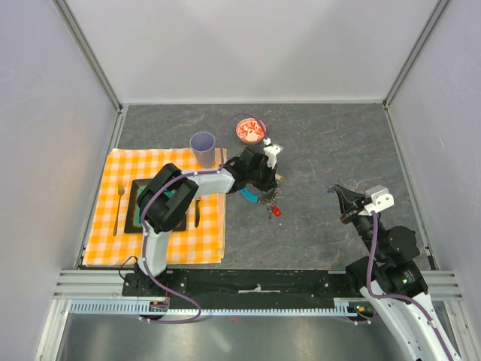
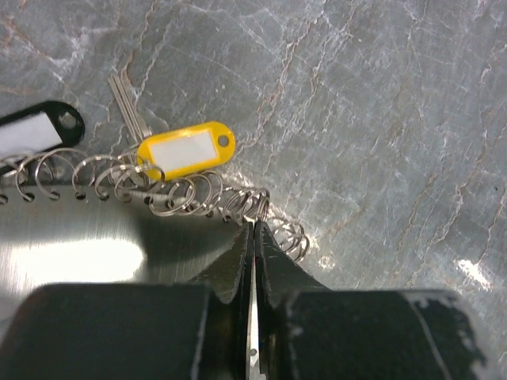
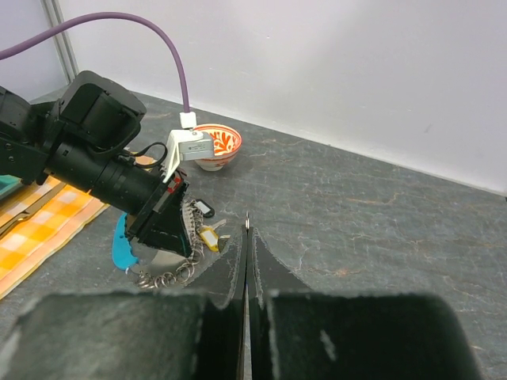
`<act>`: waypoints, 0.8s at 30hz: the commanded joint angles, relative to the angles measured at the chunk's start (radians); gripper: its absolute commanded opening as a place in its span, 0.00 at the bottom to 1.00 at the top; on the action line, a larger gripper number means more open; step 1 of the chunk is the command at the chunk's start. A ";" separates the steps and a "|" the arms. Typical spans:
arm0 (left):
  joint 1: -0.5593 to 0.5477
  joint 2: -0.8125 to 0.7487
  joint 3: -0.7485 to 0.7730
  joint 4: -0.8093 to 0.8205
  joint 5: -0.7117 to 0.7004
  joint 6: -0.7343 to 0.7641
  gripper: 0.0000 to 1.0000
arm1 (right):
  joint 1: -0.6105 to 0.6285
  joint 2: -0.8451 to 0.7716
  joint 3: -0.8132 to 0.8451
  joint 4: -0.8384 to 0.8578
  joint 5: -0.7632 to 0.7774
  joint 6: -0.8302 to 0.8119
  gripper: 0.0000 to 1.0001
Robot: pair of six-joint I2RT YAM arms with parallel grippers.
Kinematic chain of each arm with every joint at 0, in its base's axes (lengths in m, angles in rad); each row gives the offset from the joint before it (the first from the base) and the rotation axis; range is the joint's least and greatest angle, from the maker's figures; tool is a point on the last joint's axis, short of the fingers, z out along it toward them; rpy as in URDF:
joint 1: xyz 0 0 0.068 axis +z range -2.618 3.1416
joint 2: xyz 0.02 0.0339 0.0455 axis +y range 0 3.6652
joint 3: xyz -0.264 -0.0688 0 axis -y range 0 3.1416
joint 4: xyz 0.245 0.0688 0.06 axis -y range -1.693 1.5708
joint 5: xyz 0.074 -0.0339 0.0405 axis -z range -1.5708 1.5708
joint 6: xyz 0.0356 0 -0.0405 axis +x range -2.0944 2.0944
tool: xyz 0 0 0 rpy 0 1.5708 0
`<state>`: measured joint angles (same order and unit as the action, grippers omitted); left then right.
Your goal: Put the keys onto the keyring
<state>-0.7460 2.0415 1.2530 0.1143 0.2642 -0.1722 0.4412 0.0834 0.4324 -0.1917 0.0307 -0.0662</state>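
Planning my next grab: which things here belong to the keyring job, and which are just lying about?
Job: keyring with blue fob, yellow-tagged key, black tag, red-headed key, left hand pinching the chain.
Lying about: patterned bowl, cup, checked cloth, fork, dark plate.

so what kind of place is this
Probably a robot test cell, not a home: plain white walls on an aluminium frame, two arms bolted to a rail, a staged checked cloth.
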 commanded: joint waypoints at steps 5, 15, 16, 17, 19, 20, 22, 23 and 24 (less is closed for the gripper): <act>-0.041 -0.096 -0.078 -0.021 -0.077 -0.035 0.04 | 0.004 -0.020 -0.001 0.037 -0.002 0.014 0.00; -0.131 -0.118 -0.099 -0.028 -0.221 0.056 0.04 | 0.002 -0.022 -0.003 0.037 -0.002 0.013 0.00; -0.138 -0.122 -0.102 -0.019 -0.233 0.071 0.04 | 0.002 -0.022 -0.003 0.037 -0.002 0.014 0.00; -0.142 -0.125 -0.104 -0.012 -0.238 0.079 0.04 | 0.004 -0.022 -0.001 0.037 -0.002 0.013 0.00; -0.150 -0.132 -0.112 0.002 -0.241 0.094 0.06 | 0.002 -0.022 -0.003 0.038 -0.003 0.013 0.00; -0.153 -0.132 -0.113 0.004 -0.240 0.097 0.06 | 0.004 -0.022 -0.003 0.038 -0.003 0.012 0.00; -0.156 -0.127 -0.110 0.004 -0.230 0.103 0.10 | 0.004 -0.022 -0.003 0.037 -0.003 0.012 0.00; -0.156 -0.123 -0.110 0.002 -0.227 0.103 0.11 | 0.002 -0.020 -0.003 0.037 -0.003 0.014 0.00; -0.158 -0.118 -0.107 0.001 -0.217 0.103 0.14 | 0.004 -0.020 -0.003 0.038 -0.005 0.013 0.00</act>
<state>-0.8940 1.9587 1.1515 0.0959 0.0528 -0.1165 0.4412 0.0708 0.4324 -0.1909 0.0307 -0.0658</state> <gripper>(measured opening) 0.100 0.007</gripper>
